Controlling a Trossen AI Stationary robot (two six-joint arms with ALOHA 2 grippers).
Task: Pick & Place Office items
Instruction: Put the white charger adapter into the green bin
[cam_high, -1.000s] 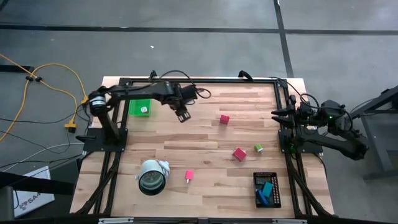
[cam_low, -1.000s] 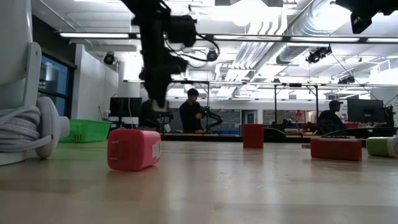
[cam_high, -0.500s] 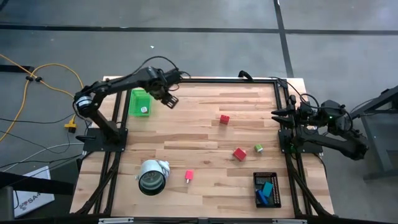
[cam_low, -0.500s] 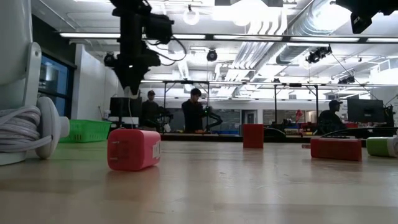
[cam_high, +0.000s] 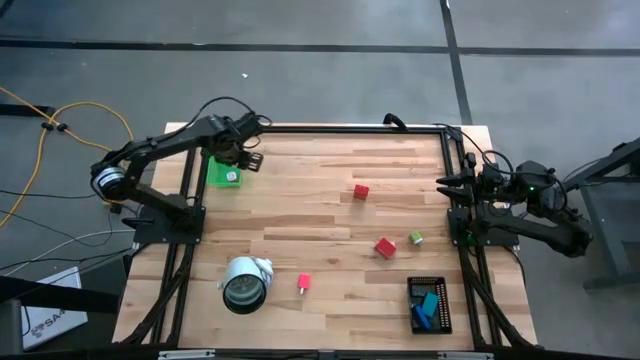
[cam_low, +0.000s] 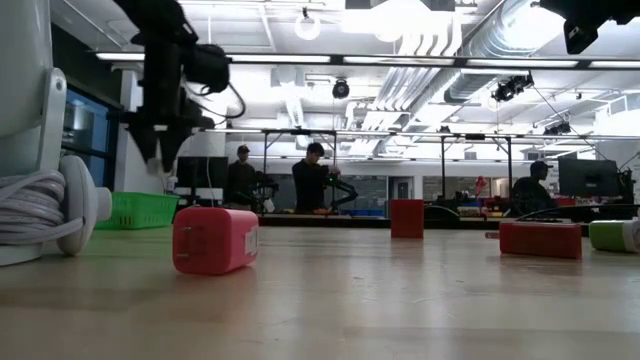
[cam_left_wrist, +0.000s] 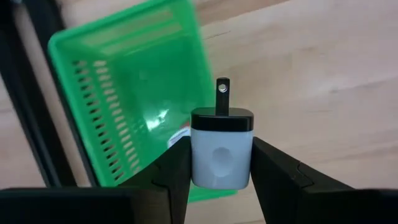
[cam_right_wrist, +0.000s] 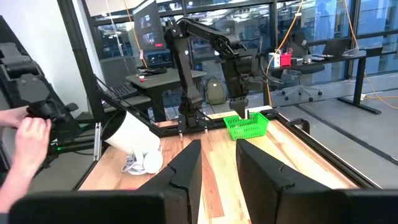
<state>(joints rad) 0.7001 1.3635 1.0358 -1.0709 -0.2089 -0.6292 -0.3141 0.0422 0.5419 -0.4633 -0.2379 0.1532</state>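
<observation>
My left gripper (cam_high: 247, 160) hangs at the table's far left, shut on a small white plug adapter (cam_left_wrist: 221, 149) with a black end and a metal prong. It hovers over the right rim of the green tray (cam_high: 222, 160), where a small white piece (cam_high: 231, 175) lies. Two red blocks (cam_high: 360, 191) (cam_high: 385, 247), a green cube (cam_high: 415, 238) and a pink-red block (cam_high: 304, 283) lie on the wood. My right gripper (cam_right_wrist: 219, 168) waits at the right edge, pointing level, with a narrow gap between its fingers and nothing in it. My left gripper pinches the white adapter's two flat sides (cam_left_wrist: 198, 163) between its two fingers (cam_left_wrist: 273, 168). The fingers come from above and point steeply down. The black prong end (cam_left_wrist: 222, 93) sticks out past the fingertips, toward the table. The adapter hangs clear of the tray and the wood.
A big white-and-grey roll (cam_high: 245, 283) lies at the near left. A black tray (cam_high: 429, 305) holding blue and teal bits stands at the near right. Black frame rails (cam_high: 320, 130) run round the table. People stand in the room beyond the table.
My left gripper has carried the adapter from the far middle of the table toward the left edge, up to the green tray. Its wrist has rolled on the way. It has stayed shut on the adapter.
</observation>
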